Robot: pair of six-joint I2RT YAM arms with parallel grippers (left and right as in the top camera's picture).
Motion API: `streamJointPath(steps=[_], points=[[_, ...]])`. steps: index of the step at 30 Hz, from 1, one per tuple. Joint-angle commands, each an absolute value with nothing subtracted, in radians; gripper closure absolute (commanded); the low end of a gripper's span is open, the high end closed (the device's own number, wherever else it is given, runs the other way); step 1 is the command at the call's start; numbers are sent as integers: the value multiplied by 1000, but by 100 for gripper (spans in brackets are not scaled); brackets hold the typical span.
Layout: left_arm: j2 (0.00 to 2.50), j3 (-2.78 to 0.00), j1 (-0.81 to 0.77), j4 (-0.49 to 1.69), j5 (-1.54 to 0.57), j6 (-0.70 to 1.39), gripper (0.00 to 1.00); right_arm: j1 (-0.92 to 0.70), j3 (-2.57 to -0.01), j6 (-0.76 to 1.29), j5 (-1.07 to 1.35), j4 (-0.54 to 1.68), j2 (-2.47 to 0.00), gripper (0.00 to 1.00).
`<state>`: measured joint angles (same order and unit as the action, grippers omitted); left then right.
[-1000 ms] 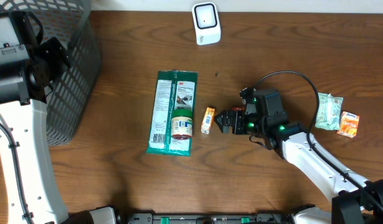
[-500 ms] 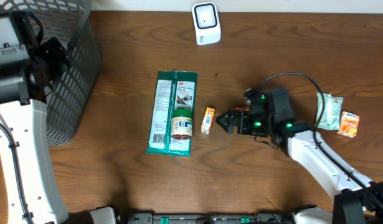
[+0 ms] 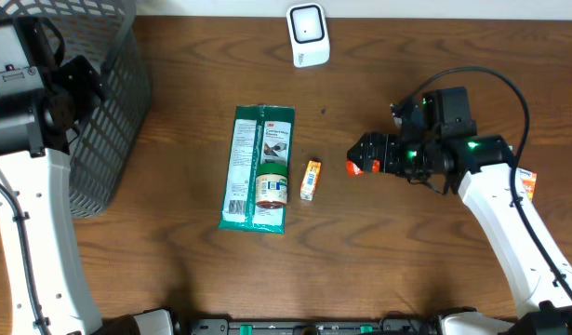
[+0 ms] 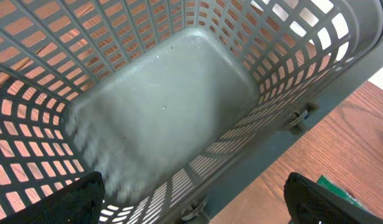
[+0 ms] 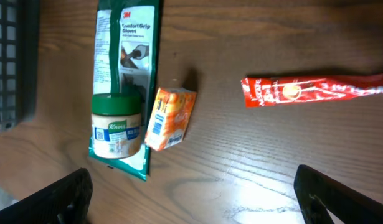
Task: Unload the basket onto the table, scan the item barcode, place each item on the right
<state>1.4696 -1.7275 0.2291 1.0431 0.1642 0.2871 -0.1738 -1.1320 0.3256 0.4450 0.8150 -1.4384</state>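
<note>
So, nothing's being gripped right now. The right claw (image 3: 358,154) hangs over the brown wooden surface (image 3: 406,270) with its fingers (image 5: 66,196) spread far apart.

Right under it is a long red sachet (image 5: 316,90), lying flat on the wood. From overhead you only see its red end poking out past the claw, on the side facing the other items.

A bit further along is a small orange box (image 3: 310,180) with a white barcode label. It's near the sachet but not touching it.

Just beside the box is a long green 3M glove packet (image 3: 258,140), also flat. A green-lidded Knorr jar (image 3: 272,187) lies on its side on the packet's lower half.

The white barcode scanner (image 3: 309,35) stands at the far edge of the surface, well apart from all of these.

The left claw (image 4: 200,208) is spread just as wide. It hovers above the grey plastic mesh basket (image 4: 160,106) at the far left corner, looking into it at a slant.

One orange packet (image 3: 525,184) peeks out from behind the right arm.
</note>
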Motion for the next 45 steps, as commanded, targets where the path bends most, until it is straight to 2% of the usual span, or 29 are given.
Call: streamJointPath(steps=[1,9,12,15,19,24,28,31,38,45], points=[[1468,-1734,234,1044,177,278,8,-169,-1147,294,408,823,-1429,1],[1468,-1734,234,1044,177,278,8,-171,-1147,290,427,823,-1429,2],[1468,-1734,234,1044,177,278,8,-185,-1151,290,438,824,-1429,25],[1468,-1734,234,1044,177,278,8,-215,-1154,291,434,823,-1429,37],[1468,-1734,234,1044,177,278,7,-292,-1153,336,383,806,-1432,35],[1468,-1734,234,1044,177,278,8,-421,-1145,542,223,770,-1468,36],[1468,-1734,234,1044,177,278,8,-493,-1142,609,161,748,-1533,46],[1468,-1734,234,1044,177,278,8,-535,-1138,626,156,701,-1603,47],[1468,-1734,234,1044,177,278,7,-599,-1138,625,137,555,-1774,42],[1468,-1734,234,1044,177,278,8,-578,-1140,619,91,598,-1800,51]])
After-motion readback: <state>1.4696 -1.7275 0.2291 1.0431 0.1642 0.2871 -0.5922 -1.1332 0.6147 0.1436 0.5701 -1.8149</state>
